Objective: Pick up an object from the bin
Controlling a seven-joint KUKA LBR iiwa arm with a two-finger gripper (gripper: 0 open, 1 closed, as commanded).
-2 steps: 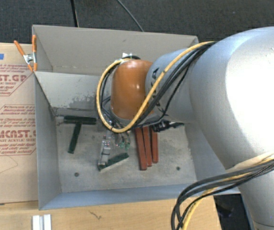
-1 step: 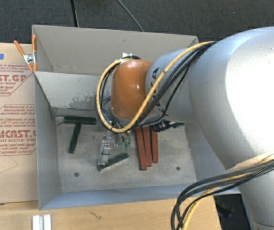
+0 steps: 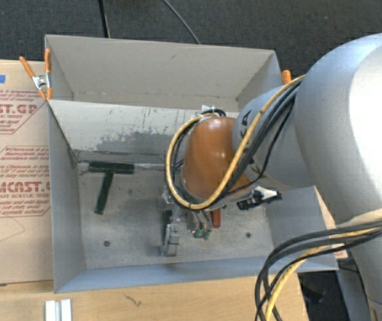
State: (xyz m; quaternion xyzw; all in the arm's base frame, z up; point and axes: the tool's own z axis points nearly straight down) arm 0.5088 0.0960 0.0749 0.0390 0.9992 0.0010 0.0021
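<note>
The hand [image 3: 171,239] sits low in the bin [image 3: 63,179], grip impossible to tell, green T-shaped tool [image 3: 107,179] well apart, nothing lifted yet.

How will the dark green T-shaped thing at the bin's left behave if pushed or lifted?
Probably stiff: the T-shaped thing has straight bars. Lying flat, it should slide rather than roll. Gripped by its handle, it may tip toward the crossbar.
</note>
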